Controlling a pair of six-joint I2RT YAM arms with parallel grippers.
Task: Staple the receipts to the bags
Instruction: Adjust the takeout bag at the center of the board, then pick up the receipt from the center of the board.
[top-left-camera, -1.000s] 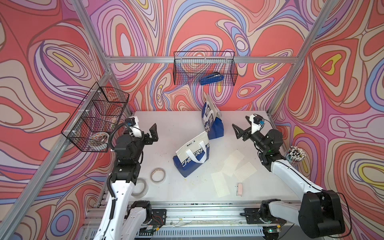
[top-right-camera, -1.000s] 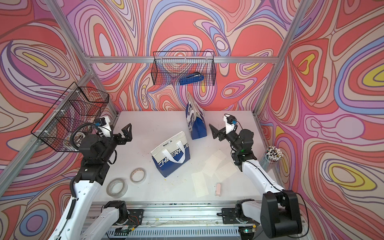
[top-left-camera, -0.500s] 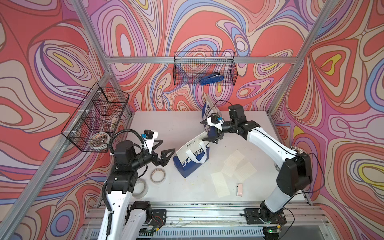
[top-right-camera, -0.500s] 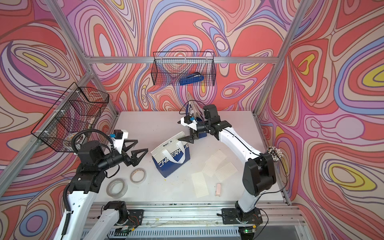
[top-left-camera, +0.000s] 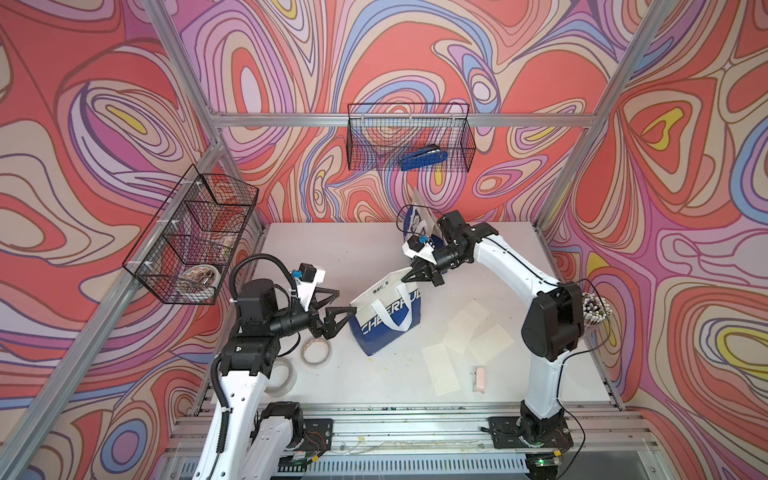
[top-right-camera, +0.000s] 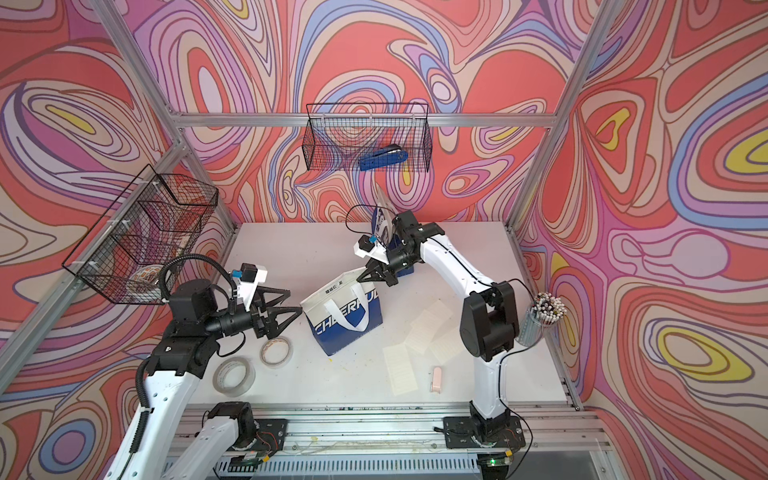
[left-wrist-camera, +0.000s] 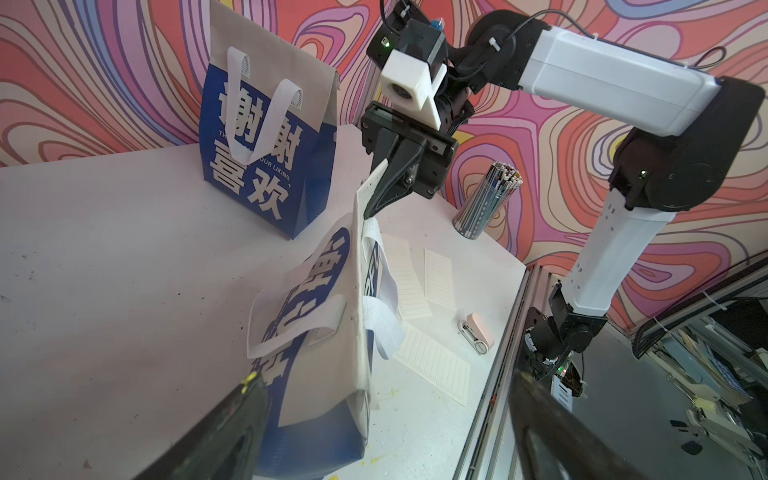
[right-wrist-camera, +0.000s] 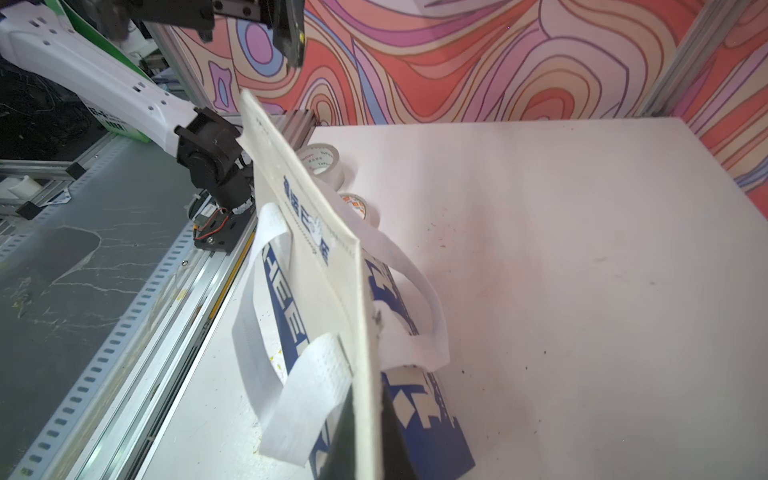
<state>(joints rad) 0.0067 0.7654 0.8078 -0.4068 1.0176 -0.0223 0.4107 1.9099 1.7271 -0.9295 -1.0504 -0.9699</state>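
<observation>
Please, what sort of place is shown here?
Probably a robot test cell, not a shop: a left arm and a right arm mounted on a metal rail, and a white table boxed in by printed walls.

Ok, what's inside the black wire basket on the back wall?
A blue stapler lies in the black wire basket. Nothing else shows through the mesh; the stapler's underside is hidden.

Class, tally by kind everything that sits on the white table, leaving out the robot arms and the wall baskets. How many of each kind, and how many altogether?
Bags: 2 (CHEERFUL bag, Chinese-lettered bag)
Receipts: 4
Tape rolls: 2
Pink stapler: 1
Cup of pens: 1
Total: 10
</observation>
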